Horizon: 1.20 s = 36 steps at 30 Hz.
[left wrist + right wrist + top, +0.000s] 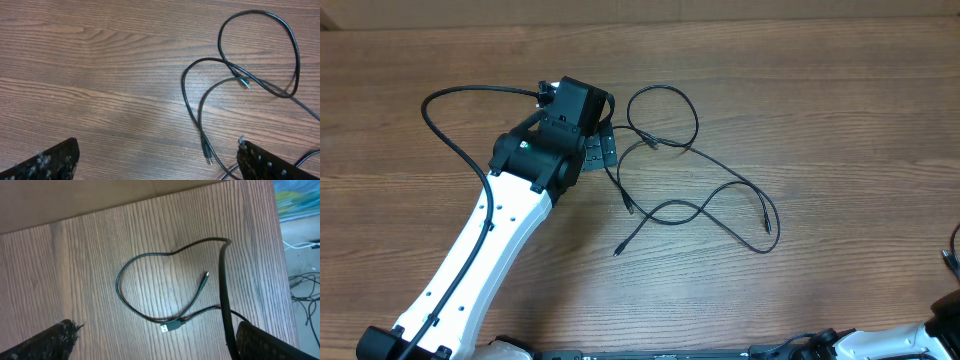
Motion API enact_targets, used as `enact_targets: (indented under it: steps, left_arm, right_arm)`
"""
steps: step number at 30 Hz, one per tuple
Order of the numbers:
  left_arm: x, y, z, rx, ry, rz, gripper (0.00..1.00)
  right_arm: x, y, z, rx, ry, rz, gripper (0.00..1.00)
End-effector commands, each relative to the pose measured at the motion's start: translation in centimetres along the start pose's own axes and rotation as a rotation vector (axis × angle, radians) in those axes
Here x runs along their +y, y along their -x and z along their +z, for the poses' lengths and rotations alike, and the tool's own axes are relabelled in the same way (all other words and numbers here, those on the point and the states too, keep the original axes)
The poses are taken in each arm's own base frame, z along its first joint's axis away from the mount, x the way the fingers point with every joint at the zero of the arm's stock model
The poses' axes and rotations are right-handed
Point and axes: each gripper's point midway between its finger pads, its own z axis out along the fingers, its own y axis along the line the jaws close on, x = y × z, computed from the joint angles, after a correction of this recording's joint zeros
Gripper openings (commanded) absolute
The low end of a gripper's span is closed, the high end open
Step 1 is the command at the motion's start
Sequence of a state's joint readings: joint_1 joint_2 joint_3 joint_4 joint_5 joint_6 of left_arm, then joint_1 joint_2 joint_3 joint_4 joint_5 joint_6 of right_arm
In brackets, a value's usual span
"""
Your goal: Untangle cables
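The table (840, 90) is brown wood-grain board and fills the whole overhead view. In the right wrist view its right edge shows. Past that edge is a pale floor (300, 255) with loose wires (300, 282) on it and a blue and yellow patch in the far corner. A plain tan strip (75, 200) lies beyond the table's far edge.

The cables (705, 204) lie on the bare wood in the middle of the table, just right of the left gripper (159, 155). There is a closed loop on the far side, and long strands cross one another toward the near right, ending in small plugs. One plug (206, 151) lies near the gripper's right finger (270, 162).

The left gripper is spread wide over the wood, with nothing between its fingers.

The right gripper (157, 337) is also spread wide and holds nothing. Beyond it a thin cable (118, 285) lies in an open loop near the table's right edge, with its flat plug (170, 327) nearest the gripper. A thick black cord (223, 290) runs beside that loop.
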State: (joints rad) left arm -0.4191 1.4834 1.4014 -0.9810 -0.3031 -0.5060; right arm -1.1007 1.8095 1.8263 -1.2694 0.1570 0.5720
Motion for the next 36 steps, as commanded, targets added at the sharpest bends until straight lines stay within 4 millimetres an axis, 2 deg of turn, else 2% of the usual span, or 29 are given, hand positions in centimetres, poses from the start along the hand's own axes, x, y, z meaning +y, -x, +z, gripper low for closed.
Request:
enact_targets:
  steps: [1, 7, 10, 13, 17, 19, 22, 25, 28, 30, 32, 34, 36]
  left_arm:
    - [0.0, 0.4, -0.6, -0.016, -0.006, -0.016, 1.0]
    - [0.0, 0.4, -0.6, -0.016, -0.006, -0.016, 1.0]
    - [0.0, 0.4, -0.6, -0.016, -0.006, -0.016, 1.0]
    - [0.0, 0.4, -0.6, -0.016, -0.006, -0.016, 1.0]
    - [0.0, 0.4, -0.6, -0.016, -0.006, -0.016, 1.0]
    - [0.0, 0.4, -0.6, -0.016, -0.006, -0.016, 1.0]
    - [0.0, 0.4, -0.6, -0.016, -0.006, -0.016, 1.0]
    - [0.0, 0.4, -0.6, -0.016, -0.006, -0.016, 1.0]
    - [0.0, 0.4, -0.6, -0.016, -0.006, -0.016, 1.0]
    - [0.0, 0.4, -0.6, -0.016, -0.006, -0.016, 1.0]
    - [0.0, 0.4, -0.6, -0.016, -0.006, -0.016, 0.99]
    - [0.0, 0.4, -0.6, -0.016, -0.006, -0.016, 1.0]
    - [0.0, 0.4, -0.6, -0.016, -0.006, -0.016, 1.0]
  right_arm:
    - [0.3, -0.4, -0.1, 0.017, 0.028, 0.006, 1.0]
    - [2.3, -1.3, 0.2, 0.029, 0.084, -0.023, 1.0]
    - [3.8, -2.7, 2.5, 0.026, 0.105, -0.057, 1.0]
    - [4.9, -5.2, 6.1, 0.031, 0.122, -0.096, 1.0]
    - [4.6, -8.8, 10.6, 0.049, 0.134, -0.126, 0.99]
    - [4.7, -10.2, 11.7, 0.076, 0.168, -0.128, 0.99]
    - [5.0, -11.5, 12.3, 0.117, 0.209, -0.131, 0.96]
    - [5.4, -11.7, 11.5, 0.145, 0.225, -0.188, 1.0]
    - [4.4, -10.4, 9.0, 0.149, 0.14, -0.193, 1.0]
    - [3.7, -8.5, 5.7, 0.113, 0.08, -0.196, 1.0]
    - [4.0, -6.7, 1.5, 0.069, 0.098, -0.214, 1.0]
    - [4.1, -5.9, -1.6, 0.04, 0.122, -0.215, 1.0]
    - [3.4, -5.3, -6.4, -0.003, 0.157, -0.209, 1.0]
